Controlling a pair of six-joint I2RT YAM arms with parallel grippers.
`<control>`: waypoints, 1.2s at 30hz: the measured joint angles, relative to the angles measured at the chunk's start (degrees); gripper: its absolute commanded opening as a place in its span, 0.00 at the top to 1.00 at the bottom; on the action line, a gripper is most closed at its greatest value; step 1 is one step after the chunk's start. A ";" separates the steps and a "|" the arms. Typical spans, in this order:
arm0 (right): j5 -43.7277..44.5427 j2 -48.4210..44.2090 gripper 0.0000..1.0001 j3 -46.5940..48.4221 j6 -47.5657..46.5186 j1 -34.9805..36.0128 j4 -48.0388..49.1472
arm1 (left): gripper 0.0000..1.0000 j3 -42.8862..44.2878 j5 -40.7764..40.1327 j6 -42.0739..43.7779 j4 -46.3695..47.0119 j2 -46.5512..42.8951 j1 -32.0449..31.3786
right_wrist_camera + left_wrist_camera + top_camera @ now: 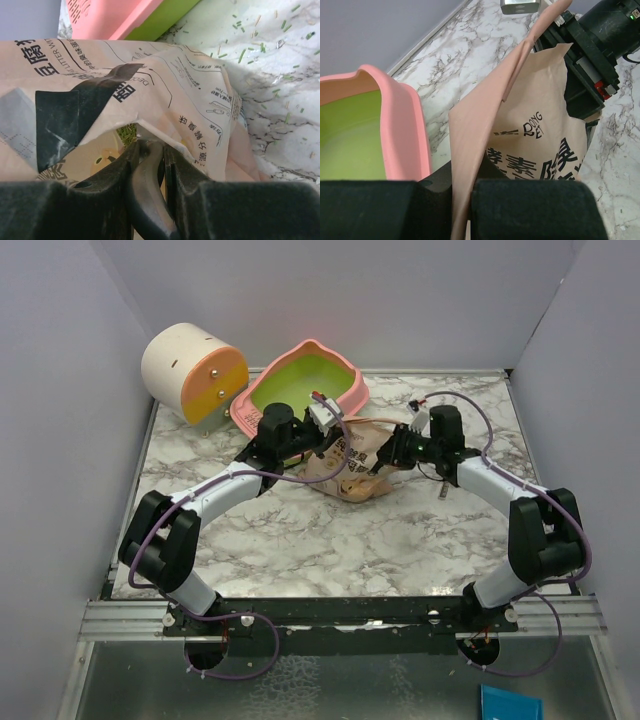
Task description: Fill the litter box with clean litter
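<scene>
The pink litter box (300,387) with its lime-green inside stands at the back; it also shows in the left wrist view (402,130). The tan cartoon-cat bag (352,462) lies in front of it. My left gripper (322,445) is shut on the bag's paper edge (470,150). My right gripper (383,458) is at the bag's torn mouth, shut on a smooth grey scoop handle (147,190). Green litter (127,132) shows inside the bag's mouth.
A cream-and-orange cylinder (195,373) stands at the back left beside the litter box. Loose green granules (250,50) lie scattered on the marble to the right of the bag. Grey walls close in the left, back and right.
</scene>
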 measured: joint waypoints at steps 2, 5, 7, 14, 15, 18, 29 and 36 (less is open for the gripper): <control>-1.18 0.00 0.99 -0.42 0.87 -0.55 0.24 | 1.00 0.00 -0.02 0.44 -0.02 -0.07 -0.02; -2.32 0.00 0.99 -1.03 2.08 -1.03 1.11 | 1.00 -0.02 -0.13 0.96 -0.24 -0.28 -0.15; -3.13 0.00 0.99 -1.51 3.10 -1.31 2.01 | 1.00 -0.15 -0.17 1.25 -0.50 -0.59 -0.22; -5.31 0.00 0.99 -3.80 7.26 -2.14 6.58 | 1.00 -2.80 -0.20 2.34 -0.57 -3.32 -0.26; -5.68 0.00 0.99 -4.11 7.96 -2.29 7.34 | 1.00 -3.19 -0.20 2.58 -0.57 -3.72 -0.26; -7.06 0.00 0.99 -4.98 9.92 -2.82 9.86 | 1.00 -3.91 -0.20 2.97 -0.61 -4.50 -0.22; -12.66 -0.11 0.99 -12.24 19.89 -7.58 24.68 | 1.00 -4.26 -0.17 3.10 -1.73 -5.57 0.24; -18.03 -0.11 0.99 -17.40 27.23 -12.87 36.17 | 1.00 -4.63 -0.24 2.82 -2.45 -6.60 0.55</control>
